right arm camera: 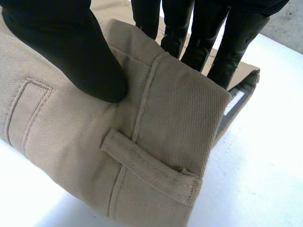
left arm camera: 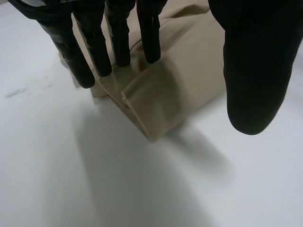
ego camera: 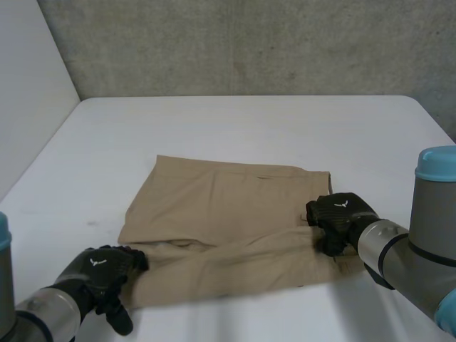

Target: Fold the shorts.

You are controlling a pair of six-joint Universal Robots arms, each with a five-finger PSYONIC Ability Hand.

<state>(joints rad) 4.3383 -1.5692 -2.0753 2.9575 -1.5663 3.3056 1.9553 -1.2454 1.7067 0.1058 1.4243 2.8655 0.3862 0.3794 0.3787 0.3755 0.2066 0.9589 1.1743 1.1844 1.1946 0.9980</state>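
The tan shorts [ego camera: 228, 214] lie in the near middle of the white surface [ego camera: 235, 128]. Their long axis runs side to side, with the waistband [right arm camera: 189, 123] toward the robot's right and the leg hem [left arm camera: 156, 109] toward its left. The twill looks light and limp yet holds a crease, so thick seams probably give the best hold. The right hand [ego camera: 338, 217] pinches the waistband fold, thumb on top and fingers behind. The left hand [ego camera: 100, 274] hovers over the hem with fingers straight, gripping nothing.
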